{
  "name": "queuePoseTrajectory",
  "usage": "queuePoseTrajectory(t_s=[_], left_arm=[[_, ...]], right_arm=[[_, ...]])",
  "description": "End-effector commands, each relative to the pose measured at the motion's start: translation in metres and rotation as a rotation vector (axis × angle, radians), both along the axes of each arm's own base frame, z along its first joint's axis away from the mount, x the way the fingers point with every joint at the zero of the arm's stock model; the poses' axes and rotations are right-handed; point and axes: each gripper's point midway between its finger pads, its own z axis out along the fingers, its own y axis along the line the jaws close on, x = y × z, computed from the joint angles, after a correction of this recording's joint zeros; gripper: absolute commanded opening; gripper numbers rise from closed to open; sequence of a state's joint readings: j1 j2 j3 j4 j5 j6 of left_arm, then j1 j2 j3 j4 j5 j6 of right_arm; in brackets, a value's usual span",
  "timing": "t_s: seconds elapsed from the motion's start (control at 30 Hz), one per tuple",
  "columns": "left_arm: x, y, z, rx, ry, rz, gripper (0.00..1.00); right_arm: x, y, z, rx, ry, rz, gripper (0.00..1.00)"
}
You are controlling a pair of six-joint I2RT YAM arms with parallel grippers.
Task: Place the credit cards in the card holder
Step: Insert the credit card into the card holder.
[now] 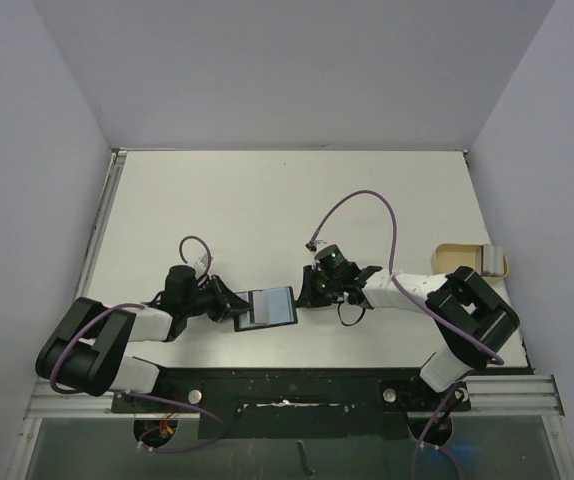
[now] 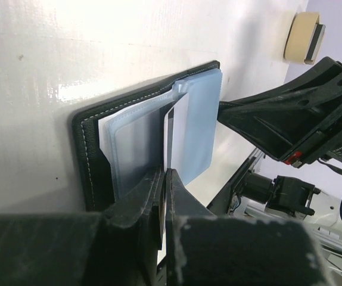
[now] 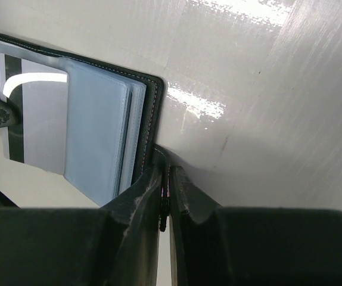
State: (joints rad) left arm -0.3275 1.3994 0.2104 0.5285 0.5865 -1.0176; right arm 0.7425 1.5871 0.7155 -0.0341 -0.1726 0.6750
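The black card holder point(image 1: 270, 308) lies open on the table between both grippers, its pale blue sleeves facing up. My left gripper point(image 1: 235, 305) is shut on a grey credit card point(image 3: 40, 131) that lies across the holder's left half. In the left wrist view the jaws point(image 2: 165, 177) pinch that card point(image 2: 179, 134) at its near edge, beside the holder's stitched black cover point(image 2: 87, 161). My right gripper point(image 1: 305, 295) is shut on the holder's right cover edge point(image 3: 156, 89), with thin black material pinched between its jaws point(image 3: 166, 174).
A tan tray point(image 1: 457, 255) sits at the table's right edge with another grey card point(image 1: 497, 258) at its far end; the left wrist view shows the tray too point(image 2: 299, 36). A purple cable point(image 1: 367, 200) arcs above the right arm. Walls close in on both sides.
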Motion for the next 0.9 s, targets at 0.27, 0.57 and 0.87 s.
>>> queuePoseTrajectory(t_s=[0.27, 0.57, 0.87], left_arm=[[0.013, -0.001, 0.002, 0.019, -0.08, 0.027, 0.0], [0.008, -0.014, 0.002, 0.0, -0.078, 0.009, 0.0], [0.0, -0.018, -0.004, -0.018, -0.027, 0.036, 0.0]], right_arm=[[-0.009, -0.009, -0.003, -0.03, 0.003, -0.009, 0.06], [-0.008, -0.004, -0.002, -0.004, 0.016, -0.031, 0.06], [-0.01, -0.005, -0.003, 0.003, 0.022, -0.04, 0.06]])
